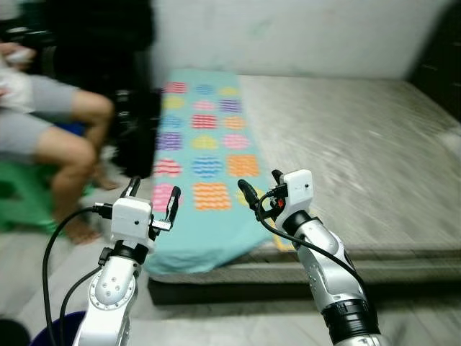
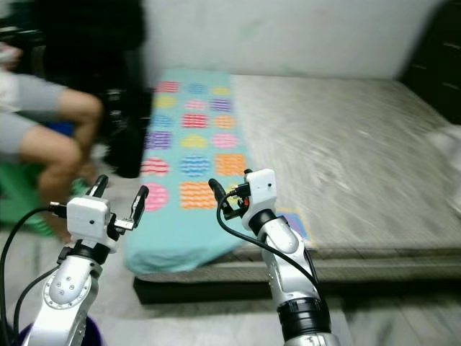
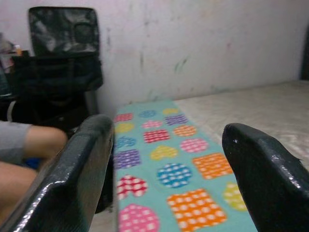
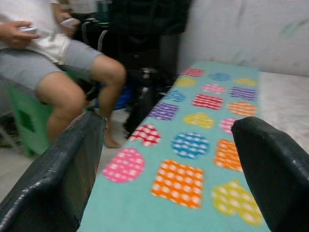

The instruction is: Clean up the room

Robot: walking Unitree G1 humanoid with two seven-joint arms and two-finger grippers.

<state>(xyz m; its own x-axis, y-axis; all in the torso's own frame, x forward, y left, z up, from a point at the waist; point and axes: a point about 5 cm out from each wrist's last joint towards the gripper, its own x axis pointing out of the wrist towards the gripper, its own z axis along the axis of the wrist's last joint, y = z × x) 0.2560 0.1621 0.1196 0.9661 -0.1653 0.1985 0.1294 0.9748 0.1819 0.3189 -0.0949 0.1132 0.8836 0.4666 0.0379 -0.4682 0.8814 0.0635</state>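
A teal cloth (image 1: 205, 155) printed with bright dotted and striped patches lies along the left side of a low grey mattress (image 1: 360, 144), and its near end hangs over the front edge. My left gripper (image 1: 153, 196) is raised in front of that hanging corner, open and holding nothing. My right gripper (image 1: 261, 186) hovers open over the cloth's near right corner, also holding nothing. In the left wrist view the cloth (image 3: 164, 159) shows between the two black fingers (image 3: 72, 169). The right wrist view has the cloth (image 4: 193, 159) between its fingers (image 4: 63, 169) too.
A person (image 1: 50, 122) sits on a green stool (image 1: 25, 194) at the left, bare legs close to the mattress corner. A black bag (image 1: 137, 122) stands between the person and the mattress. A white wall (image 1: 288, 36) is behind. Something dark blue (image 1: 43, 335) lies by my left arm.
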